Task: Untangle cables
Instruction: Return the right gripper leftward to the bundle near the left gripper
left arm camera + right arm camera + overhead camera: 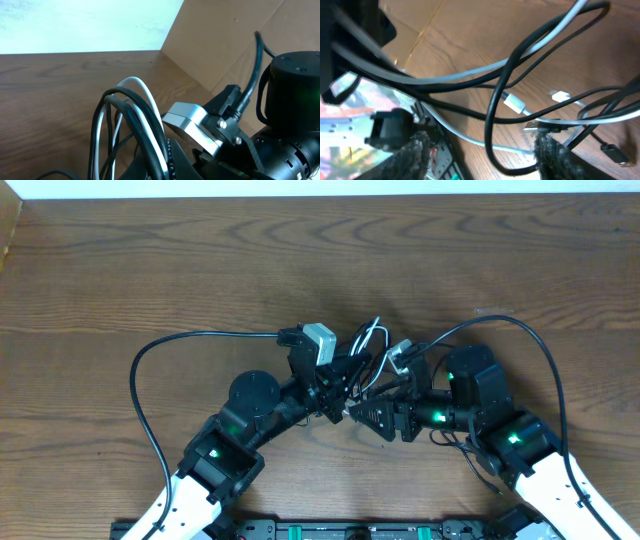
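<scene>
Cables, black plus one white, bunched mid-tabletop, standing in loops where the two arms meet. Right tool: jaws spread wide, several strands crossing the gap. Left tool: in among cables and arm bodies, clamped shut

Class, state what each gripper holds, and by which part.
Right gripper: open; the cables only pass between its fingers. Left gripper: shut; the cables loop up by it, but its fingertips are mostly covered, so what it holds cannot be told.
</scene>
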You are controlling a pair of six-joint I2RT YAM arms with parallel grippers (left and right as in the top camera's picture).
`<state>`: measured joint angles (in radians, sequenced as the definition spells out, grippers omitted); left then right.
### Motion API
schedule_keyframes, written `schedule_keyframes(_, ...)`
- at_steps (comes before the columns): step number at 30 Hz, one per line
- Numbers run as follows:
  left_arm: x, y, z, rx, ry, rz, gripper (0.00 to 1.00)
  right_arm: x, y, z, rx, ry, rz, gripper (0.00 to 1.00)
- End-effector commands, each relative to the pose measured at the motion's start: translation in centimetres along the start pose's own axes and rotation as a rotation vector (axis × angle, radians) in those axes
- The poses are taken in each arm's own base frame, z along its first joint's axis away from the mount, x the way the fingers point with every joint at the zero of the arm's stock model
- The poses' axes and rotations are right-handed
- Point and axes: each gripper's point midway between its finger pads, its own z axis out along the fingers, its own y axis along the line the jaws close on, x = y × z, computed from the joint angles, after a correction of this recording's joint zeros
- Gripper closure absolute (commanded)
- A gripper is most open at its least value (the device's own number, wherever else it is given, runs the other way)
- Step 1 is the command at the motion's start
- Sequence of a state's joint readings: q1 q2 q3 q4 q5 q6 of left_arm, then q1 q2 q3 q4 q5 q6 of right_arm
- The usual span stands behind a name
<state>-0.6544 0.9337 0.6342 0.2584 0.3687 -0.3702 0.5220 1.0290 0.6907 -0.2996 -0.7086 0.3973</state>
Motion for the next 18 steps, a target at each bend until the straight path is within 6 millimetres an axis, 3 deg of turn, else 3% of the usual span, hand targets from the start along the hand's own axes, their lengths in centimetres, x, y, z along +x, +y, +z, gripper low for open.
schedule_keyframes(1,-0.9,-0.7,-0.2,0.026,-0.020,-0.032,0.92,-0.2,-1.0,0.5,0.057,-0.003,-0.027,0.43)
schedule_keyframes(4,-0.9,-0.7,-0.2,0.027,-0.019,-0.045,0.92,0.1,-1.7,1.0,0.069,0.016,-0.009,0.46)
schedule_keyframes(10,-0.8,-1.0,-0.2,0.044,-0.010,-0.045,0.92,0.9,-2.8,2.0,0.083,0.060,0.028,0.64)
schedule_keyframes(16,-0.8,-1.0,-0.2,0.043,-0.010,-0.045,0.92,0.9,-2.3,2.4,0.041,0.068,0.033,0.95)
schedule_keyframes(18,-0.7,-0.9,-0.2,0.040,-0.006,-0.045,0.92,0.9,-2.3,2.3,0.042,0.067,0.037,0.99)
